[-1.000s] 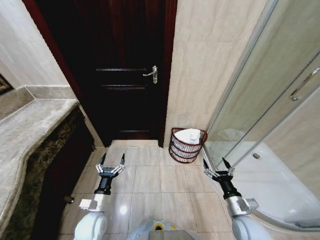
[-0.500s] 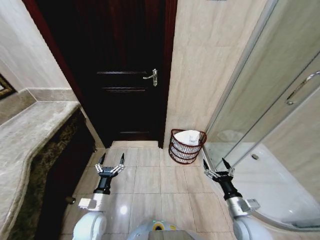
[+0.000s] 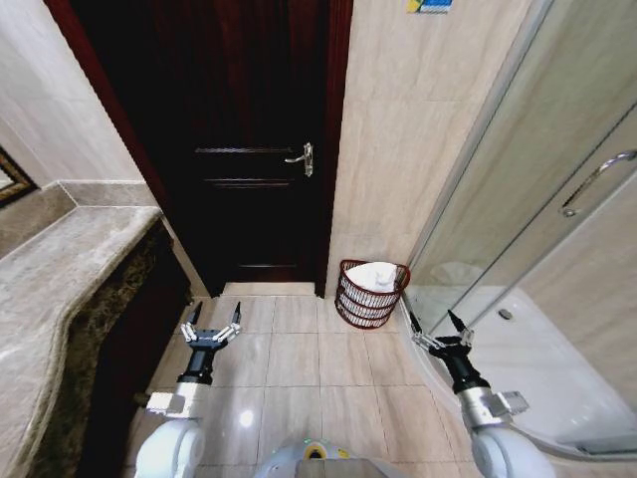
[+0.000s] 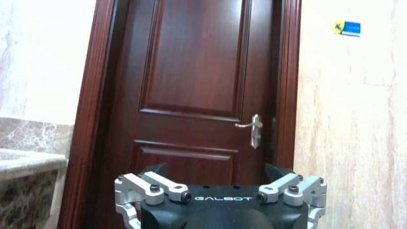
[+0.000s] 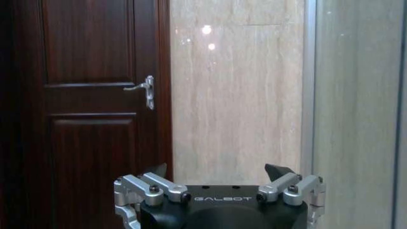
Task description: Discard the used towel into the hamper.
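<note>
One small round hamper (image 3: 371, 293) of dark reddish-brown open weave stood on the tiled floor (image 3: 299, 358) just right of centre in the head view, against the beige wall (image 3: 398, 149) and beside the glass shower enclosure (image 3: 537, 229). White towel (image 3: 376, 274) showed inside it, at the rim. A dark wooden door (image 3: 249, 149) with a metal lever handle (image 3: 302, 157) stood to its left. Lower left of the frame, the left gripper (image 3: 210, 318) hung above the floor with its fingers spread wide, holding nothing. Lower right, the right gripper (image 3: 436, 327) was likewise wide and empty, near the shower's edge. Both were apart from the hamper. A marble counter (image 3: 50, 289) filled the left edge.
</note>
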Motion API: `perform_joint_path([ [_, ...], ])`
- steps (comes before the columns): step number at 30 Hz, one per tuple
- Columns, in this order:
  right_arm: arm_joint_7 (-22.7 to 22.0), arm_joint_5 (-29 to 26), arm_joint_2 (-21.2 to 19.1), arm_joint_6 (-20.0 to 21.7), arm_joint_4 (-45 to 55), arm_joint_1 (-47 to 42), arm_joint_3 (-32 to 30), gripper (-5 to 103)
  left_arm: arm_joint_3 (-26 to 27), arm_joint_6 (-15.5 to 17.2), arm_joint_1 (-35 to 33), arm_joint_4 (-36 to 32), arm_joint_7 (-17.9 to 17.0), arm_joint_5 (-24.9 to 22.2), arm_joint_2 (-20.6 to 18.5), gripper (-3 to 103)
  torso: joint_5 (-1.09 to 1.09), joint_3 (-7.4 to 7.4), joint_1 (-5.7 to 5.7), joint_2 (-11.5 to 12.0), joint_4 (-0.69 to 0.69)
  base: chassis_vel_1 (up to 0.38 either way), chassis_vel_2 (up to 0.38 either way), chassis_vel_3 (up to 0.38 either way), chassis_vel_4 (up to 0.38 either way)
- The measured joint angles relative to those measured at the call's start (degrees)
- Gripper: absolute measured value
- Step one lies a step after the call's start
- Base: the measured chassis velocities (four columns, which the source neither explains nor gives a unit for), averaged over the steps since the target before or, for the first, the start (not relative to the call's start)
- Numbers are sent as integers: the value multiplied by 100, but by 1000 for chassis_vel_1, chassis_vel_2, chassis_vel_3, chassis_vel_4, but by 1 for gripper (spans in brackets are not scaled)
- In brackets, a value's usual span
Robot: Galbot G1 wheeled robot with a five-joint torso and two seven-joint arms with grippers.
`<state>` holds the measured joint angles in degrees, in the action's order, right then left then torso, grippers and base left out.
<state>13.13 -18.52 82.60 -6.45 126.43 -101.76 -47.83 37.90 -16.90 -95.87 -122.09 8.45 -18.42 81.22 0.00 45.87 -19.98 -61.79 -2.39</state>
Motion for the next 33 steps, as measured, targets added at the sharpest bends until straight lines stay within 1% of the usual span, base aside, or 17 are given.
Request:
perform_joint_path([
  [1, 0, 0, 0, 0, 0, 0, 0, 100, 0, 0, 0, 0, 0, 0, 0, 100, 0, 0, 0, 0, 0, 0, 0, 0, 0],
  [4, -5, -5, 2, 87, 58, 40, 33, 100, 4, -15, -2, 1, 8, -13, 7, 100, 0, 74, -65, -138, 0, 0, 0, 0, 0],
  [5, -5, -5, 2, 87, 58, 40, 33, 100, 4, -15, -2, 1, 8, -13, 7, 100, 0, 74, -65, -138, 0, 0, 0, 0, 0],
  [11, -97, 12, 56, 262, 140, 69, 68, 100, -16, -17, 22, 3, 59, -28, 43, 100, 0, 177, -158, -336, 0, 0, 0, 0, 0],
  [13, -103, 15, 63, 273, 150, 72, 76, 100, -21, -15, 26, 0, 64, -28, 45, 100, 0, 187, -167, -353, 0, 0, 0, 0, 0],
  [15, -139, 20, 77, 310, 188, 81, 87, 100, -38, 19, 41, -34, 76, -26, 59, 100, 0, 245, -212, -456, 0, 0, 0, 0, 0],
  [17, -145, 18, 72, 318, 197, 82, 83, 100, -39, 36, 42, -48, 77, -25, 60, 100, 0, 260, -225, -485, 0, 0, 0, 0, 0],
  [19, -154, 13, 59, 325, 201, 82, 58, 100, -39, 70, 44, -83, 77, -24, 58, 100, 0, 309, -266, -575, 0, 0, 0, 0, 0],
  [21, -155, 12, 58, 325, 202, 81, 55, 100, -39, 72, 45, -85, 78, -24, 56, 100, 0, 318, -274, -592, 0, 0, 0, 0, 0],
  [24, -159, 10, 58, 325, 238, 54, 50, 100, -38, 74, 57, -86, 86, -22, 53, 100, 0, 390, -343, -734, 0, 0, 0, 0, 0],
  [29, -159, 13, 63, 329, 257, 50, 50, 100, -38, 74, 71, -86, 95, -22, 47, 100, 0, 444, -394, -840, 0, 0, 0, 0, 0],
  [33, -159, 26, 75, 350, 278, 56, 48, 100, -46, 75, 96, -85, 102, -24, 44, 100, 0, 535, -470, -1007, 0, 0, 0, 0, 0],
])
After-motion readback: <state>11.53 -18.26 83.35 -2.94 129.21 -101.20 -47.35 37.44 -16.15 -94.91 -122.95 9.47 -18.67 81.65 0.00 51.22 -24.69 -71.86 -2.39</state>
